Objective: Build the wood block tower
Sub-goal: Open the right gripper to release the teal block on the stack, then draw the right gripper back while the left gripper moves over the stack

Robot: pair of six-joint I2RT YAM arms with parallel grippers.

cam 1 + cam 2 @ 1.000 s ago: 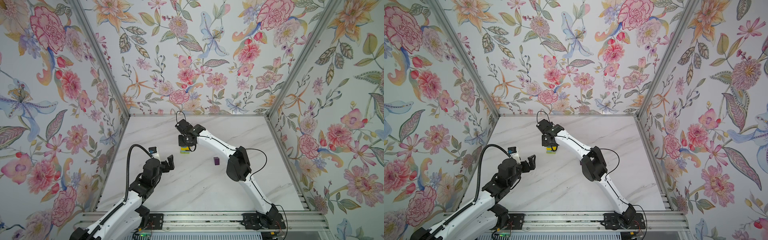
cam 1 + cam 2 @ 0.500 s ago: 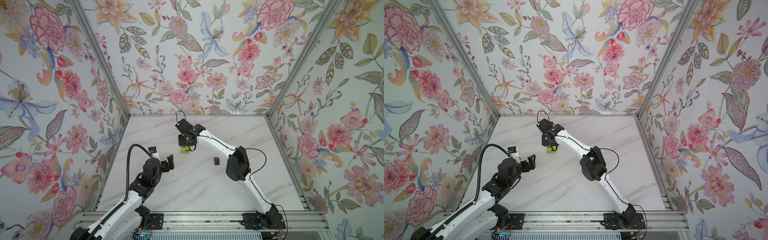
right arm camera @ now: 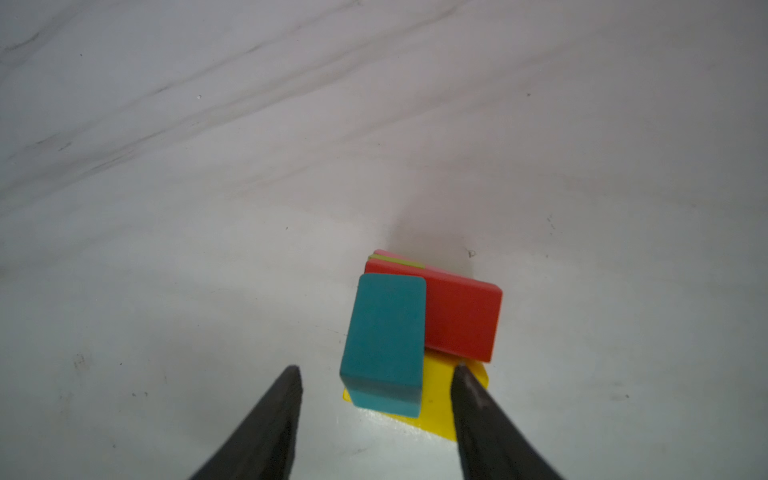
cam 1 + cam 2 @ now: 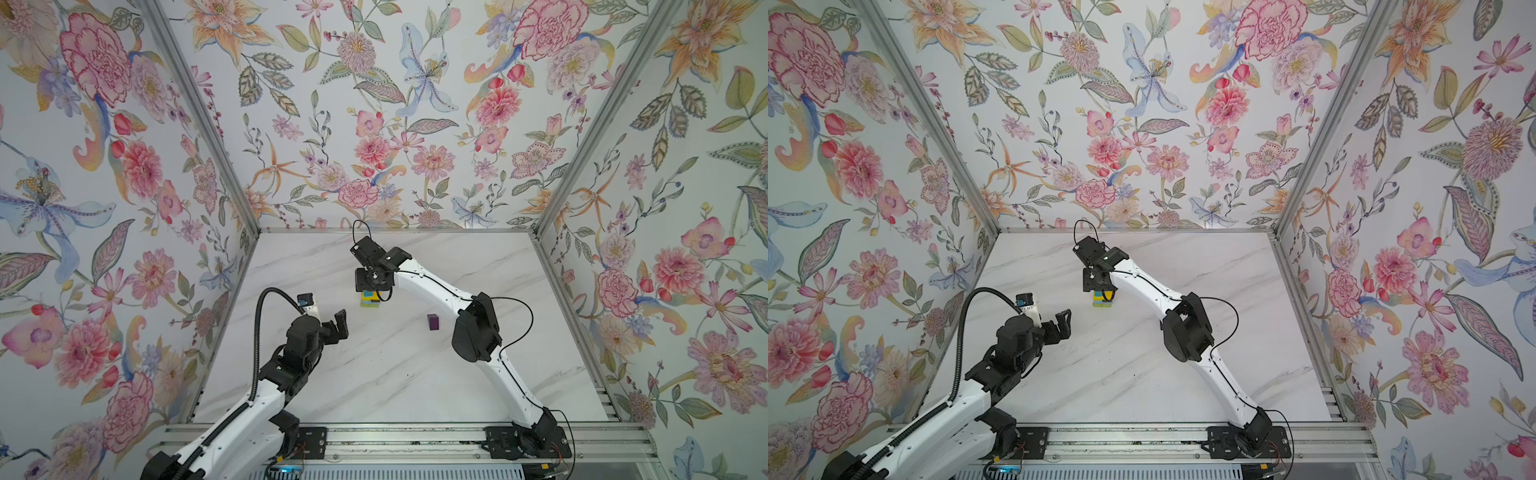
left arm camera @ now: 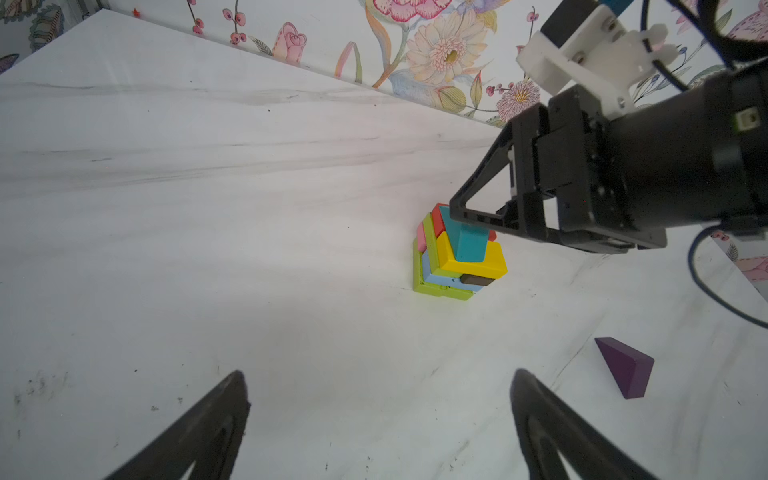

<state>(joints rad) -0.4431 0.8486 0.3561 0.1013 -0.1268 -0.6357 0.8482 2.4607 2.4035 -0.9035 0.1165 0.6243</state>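
Observation:
The tower (image 4: 369, 299) (image 4: 1102, 301) stands mid-table, a short stack of wood blocks with lime green at the base, then light blue, brown, pink, yellow and red. A teal block (image 3: 384, 340) (image 5: 467, 245) lies on top beside the red block (image 3: 461, 320), over the yellow block (image 3: 436, 401). My right gripper (image 3: 376, 369) (image 4: 372, 286) hovers right over the tower, open, with its fingers clear of the teal block on both sides. A purple block (image 4: 433, 321) (image 5: 623, 365) lies alone on the table to the tower's right. My left gripper (image 5: 379, 373) (image 4: 338, 322) is open and empty, in front and to the left of the tower.
The marble table (image 4: 395, 374) is walled by floral panels on three sides, with a metal rail (image 4: 395, 440) along the front edge. My right arm's elbow (image 4: 476, 332) hangs close to the purple block and hides it in a top view.
My right gripper's jaws have opened and let go of the teal block, which now rests on the tower. Neither arm has shifted noticeably.

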